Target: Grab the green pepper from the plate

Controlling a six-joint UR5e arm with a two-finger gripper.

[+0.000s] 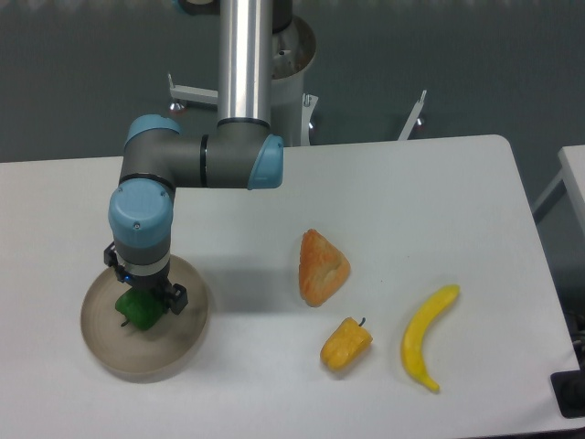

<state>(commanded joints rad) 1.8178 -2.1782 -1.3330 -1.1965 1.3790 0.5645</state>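
Surveying the scene by size, we first note the white table, then the UR5e arm, whose wrist hangs straight down over the left side. Below it we find the plate, round and beige-grey, near the table's front-left edge. To the right, well apart from the plate, we see a pastry-like orange wedge, a banana and a yellow-orange pepper. The green pepper lies on the plate, directly under the gripper, which is still a little above its top. The wrist hides the fingers, so we cannot tell whether they are spread or clamped on the pepper. We judge the approach still under way; a confirmed grasp and the lift off the plate remain outstanding.
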